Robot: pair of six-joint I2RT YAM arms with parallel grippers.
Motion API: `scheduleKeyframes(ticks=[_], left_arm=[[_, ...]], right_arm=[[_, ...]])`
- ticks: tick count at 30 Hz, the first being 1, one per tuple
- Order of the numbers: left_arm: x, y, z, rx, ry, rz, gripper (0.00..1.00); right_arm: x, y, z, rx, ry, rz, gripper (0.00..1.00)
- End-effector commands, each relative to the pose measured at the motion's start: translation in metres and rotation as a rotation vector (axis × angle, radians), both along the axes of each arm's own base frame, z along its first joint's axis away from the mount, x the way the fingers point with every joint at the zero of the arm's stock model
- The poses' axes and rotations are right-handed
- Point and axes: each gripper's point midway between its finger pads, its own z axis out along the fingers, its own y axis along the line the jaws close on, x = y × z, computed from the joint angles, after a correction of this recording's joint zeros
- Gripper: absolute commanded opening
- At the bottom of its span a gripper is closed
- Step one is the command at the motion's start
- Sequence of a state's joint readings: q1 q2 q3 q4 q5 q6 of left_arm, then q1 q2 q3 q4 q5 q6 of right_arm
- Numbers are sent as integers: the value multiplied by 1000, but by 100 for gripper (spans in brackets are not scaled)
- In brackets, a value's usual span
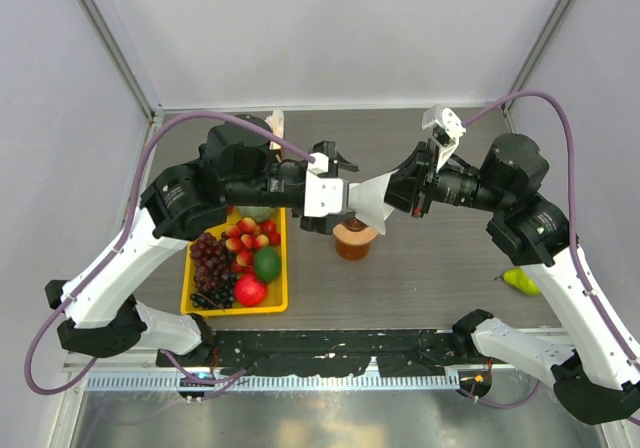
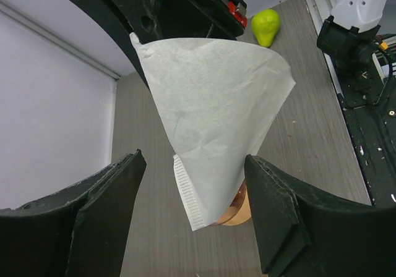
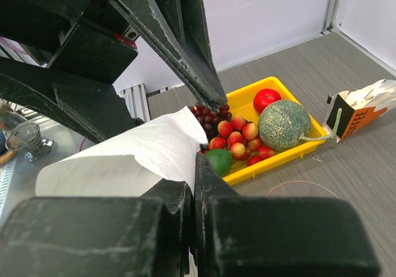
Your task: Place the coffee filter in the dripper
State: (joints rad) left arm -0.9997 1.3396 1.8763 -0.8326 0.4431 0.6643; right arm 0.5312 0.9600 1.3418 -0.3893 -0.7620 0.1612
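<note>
One white coffee filter (image 1: pixel 372 200) hangs in the air in the middle of the top picture. It is over the one dripper (image 1: pixel 354 236), which stands on the bench (image 1: pixel 440 288). There are two end effectors. The right end effector (image 3: pixel 193 187) is pinched tight on the filter's edge. The left end effector (image 2: pixel 193 166) is spread wide, with one finger on each side of the paper. At the left sits one yellow tray (image 1: pixel 284 288) of fruit. One green pear (image 1: pixel 520 281) lies at the lower right.

Top camera looks down; close wrist cameras share the coffee filter (image 2: pixel 216 104).
</note>
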Motion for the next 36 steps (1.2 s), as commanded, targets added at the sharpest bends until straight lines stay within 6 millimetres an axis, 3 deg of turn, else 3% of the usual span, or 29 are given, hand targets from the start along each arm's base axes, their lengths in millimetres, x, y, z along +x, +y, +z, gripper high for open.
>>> scheduleKeyframes(ticks=[1,18,23,26,31,36], left_arm=[[-9,-4,15,-68,19,-36,74],[-32,-2,16,-115,172,-80,44],[-39,1,10,-110,221,-91,44],[-40,1,10,-118,259,-81,51],[-41,-4,13,-134,323,-74,54],[-38,-7,14,-146,353,-59,51]], right_arm=[[-10,0,17,27,-90,30,5],[-19,1,22,20,-183,80,5],[-22,0,24,18,-209,80,5],[-24,0,25,22,-214,89,5],[-27,1,24,27,-204,107,5],[-29,2,22,24,-200,110,5]])
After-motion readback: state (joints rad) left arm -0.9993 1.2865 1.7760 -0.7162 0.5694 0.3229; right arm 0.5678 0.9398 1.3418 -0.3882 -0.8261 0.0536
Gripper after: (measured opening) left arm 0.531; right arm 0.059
